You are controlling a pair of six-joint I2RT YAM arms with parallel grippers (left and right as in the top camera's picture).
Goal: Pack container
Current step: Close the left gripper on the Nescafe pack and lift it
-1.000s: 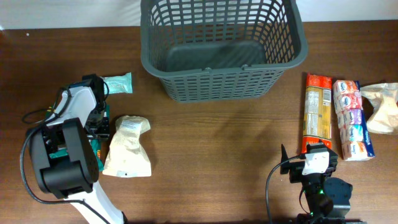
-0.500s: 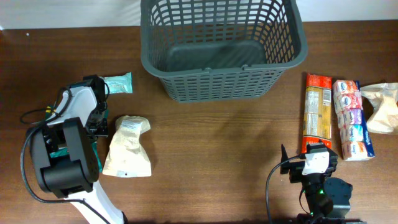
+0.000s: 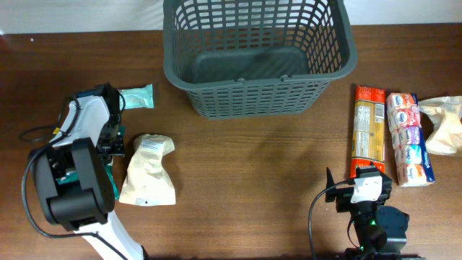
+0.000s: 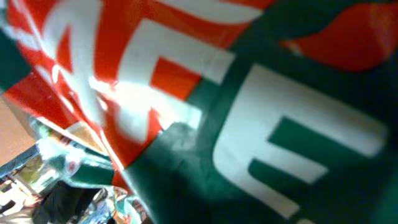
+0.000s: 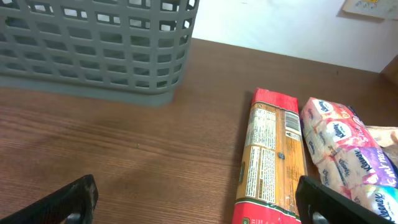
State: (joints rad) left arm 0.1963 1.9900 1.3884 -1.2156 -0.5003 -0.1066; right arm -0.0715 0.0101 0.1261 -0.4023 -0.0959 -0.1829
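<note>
One container (image 3: 253, 100) between three left-side packets (image 3: 148, 180) and three right-side packets (image 3: 369, 130)

Dark grey slotted basket (image 3: 253, 97) top centre, against the far table edge; left arm (image 3: 72, 184) at left, bent down over a green packet (image 3: 110, 175), mostly hidden; cream pouch (image 3: 148, 173) just beside the arm; teal sachet (image 3: 138, 96) further up; right arm (image 3: 369, 209) bottom right; beyond it pasta packet (image 3: 369, 123), tissue pack (image 3: 410, 137), crumpled beige bag (image 3: 446, 123) side by side.
</note>
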